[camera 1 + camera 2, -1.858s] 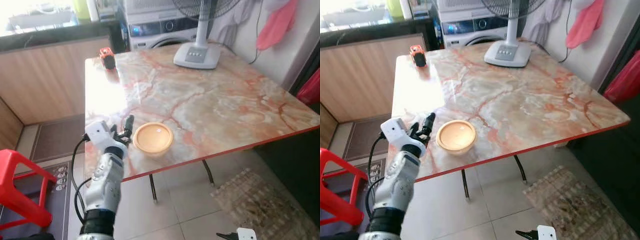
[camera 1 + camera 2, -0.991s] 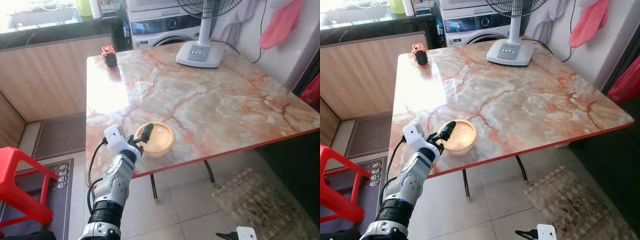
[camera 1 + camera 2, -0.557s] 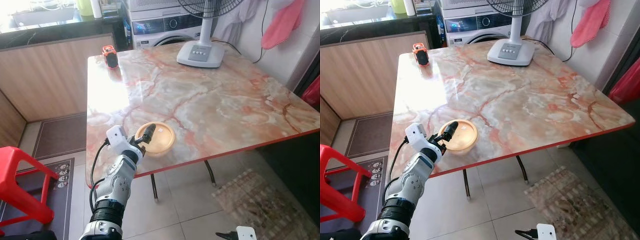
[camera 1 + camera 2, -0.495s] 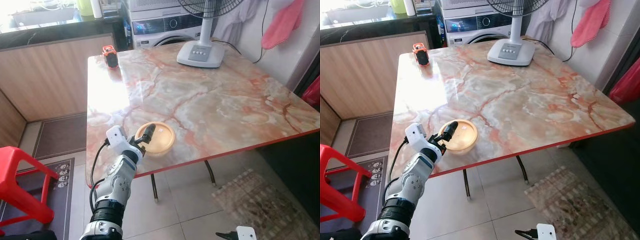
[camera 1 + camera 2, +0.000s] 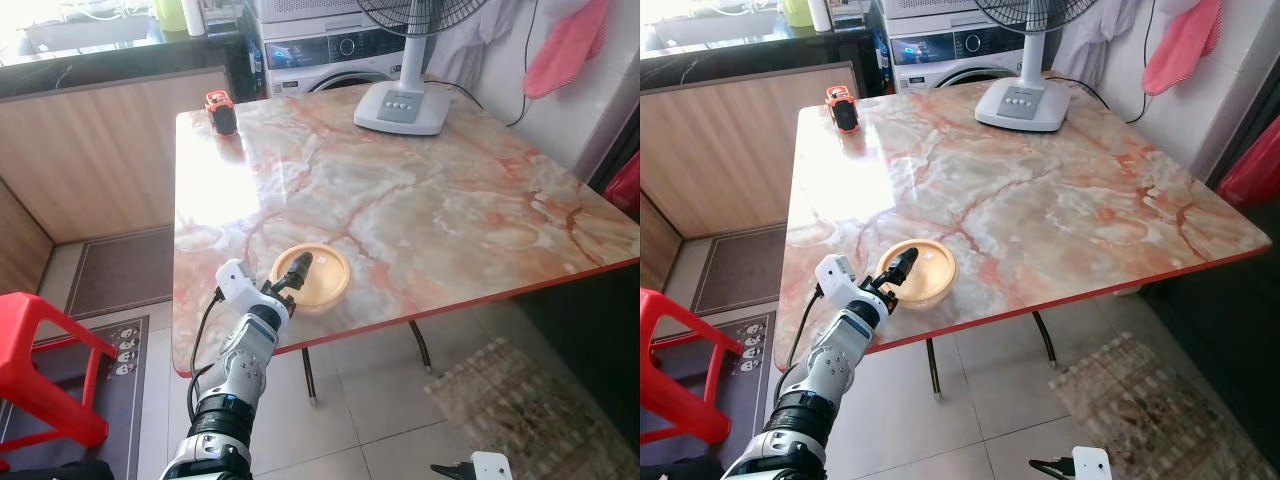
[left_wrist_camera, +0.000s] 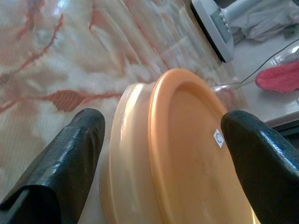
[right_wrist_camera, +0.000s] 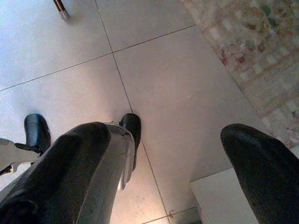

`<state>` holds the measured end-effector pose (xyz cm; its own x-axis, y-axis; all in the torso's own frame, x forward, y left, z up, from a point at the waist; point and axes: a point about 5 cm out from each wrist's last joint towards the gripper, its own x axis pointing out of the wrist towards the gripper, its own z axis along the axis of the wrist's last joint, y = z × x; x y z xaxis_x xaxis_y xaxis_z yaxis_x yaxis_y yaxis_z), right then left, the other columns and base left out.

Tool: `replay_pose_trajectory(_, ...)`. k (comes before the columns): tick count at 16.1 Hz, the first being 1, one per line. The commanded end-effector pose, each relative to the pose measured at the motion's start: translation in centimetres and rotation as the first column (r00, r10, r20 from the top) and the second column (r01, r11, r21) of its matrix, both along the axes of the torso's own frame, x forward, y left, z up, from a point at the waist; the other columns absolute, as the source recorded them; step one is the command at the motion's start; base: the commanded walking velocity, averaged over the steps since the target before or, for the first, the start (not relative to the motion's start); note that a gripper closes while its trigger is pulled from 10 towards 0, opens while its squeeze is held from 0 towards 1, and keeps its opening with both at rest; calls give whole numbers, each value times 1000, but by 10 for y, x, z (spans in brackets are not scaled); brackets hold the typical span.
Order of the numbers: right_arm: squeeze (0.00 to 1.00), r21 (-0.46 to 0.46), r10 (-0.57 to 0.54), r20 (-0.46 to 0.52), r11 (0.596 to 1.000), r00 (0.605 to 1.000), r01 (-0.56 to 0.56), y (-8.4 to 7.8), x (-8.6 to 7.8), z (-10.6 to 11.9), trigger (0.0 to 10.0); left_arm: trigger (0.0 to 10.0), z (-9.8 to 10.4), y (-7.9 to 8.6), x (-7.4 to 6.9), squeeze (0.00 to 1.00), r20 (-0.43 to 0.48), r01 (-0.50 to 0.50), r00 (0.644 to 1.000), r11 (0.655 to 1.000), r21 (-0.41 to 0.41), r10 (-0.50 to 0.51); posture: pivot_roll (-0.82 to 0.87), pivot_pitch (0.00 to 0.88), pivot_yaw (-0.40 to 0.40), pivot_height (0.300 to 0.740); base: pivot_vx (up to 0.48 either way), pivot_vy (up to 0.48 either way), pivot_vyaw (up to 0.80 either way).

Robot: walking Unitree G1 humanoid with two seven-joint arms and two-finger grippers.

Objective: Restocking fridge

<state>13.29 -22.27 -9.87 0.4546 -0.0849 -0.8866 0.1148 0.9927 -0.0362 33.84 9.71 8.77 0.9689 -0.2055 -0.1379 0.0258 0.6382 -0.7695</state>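
The marble counter [image 5: 420,190] carries a fan [image 5: 402,105] at its far side and a small orange thing [image 5: 219,112] at the far left corner. An orange bowl [image 5: 318,277] with a lid stands near the front edge. The left gripper [image 6: 163,154] is spread wide around the bowl, one finger on each side, not yet pressing. The right gripper [image 7: 173,154] hangs low over the tiled floor [image 7: 177,88], its fingers apart and holding nothing.

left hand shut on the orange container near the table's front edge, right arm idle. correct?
Not quite: the left hand is open, its fingers standing either side of the container with gaps, as the left wrist view shows. The container does sit near the table's front edge, and the right arm hangs idle over the floor.
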Motion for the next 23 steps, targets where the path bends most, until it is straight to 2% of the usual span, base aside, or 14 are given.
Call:
replay_pose_trajectory(1,0,0,10,2,1000,1000,-10,2,1,0,10000,10000,3,-1,3,0,9,-2,1000,1000,-4,2,-49,0,43,740,0,0,0)
replay_pose_trajectory(2,0,-2,11,1,1000,1000,-11,1,1,0,10000,4784,3,-1,4,0,13,-2,1000,1000,-1,2,-48,0,41,740,0,0,0)
replay_pose_trajectory(3,0,-3,13,0,1000,1000,-13,1,1,0,10000,588,4,-1,5,0,14,-3,1000,1000,-2,3,-48,0,41,740,0,0,0)
replay_pose_trajectory(4,0,-6,20,-2,1000,1000,-20,1,1,0,10000,0,3,0,6,0,10,-4,1000,1000,2,4,-48,0,41,740,0,0,0)
replay_pose_trajectory(15,0,-20,44,-8,999,999,-44,-1,2,1,10000,0,6,1,10,0,35,-28,999,1000,5,28,-51,0,30,740,0,0,0)
replay_pose_trajectory(23,0,-21,51,-10,998,999,-51,-1,2,1,10000,0,16,4,12,0,107,-54,993,997,-54,60,-52,0,29,740,0,0,0)
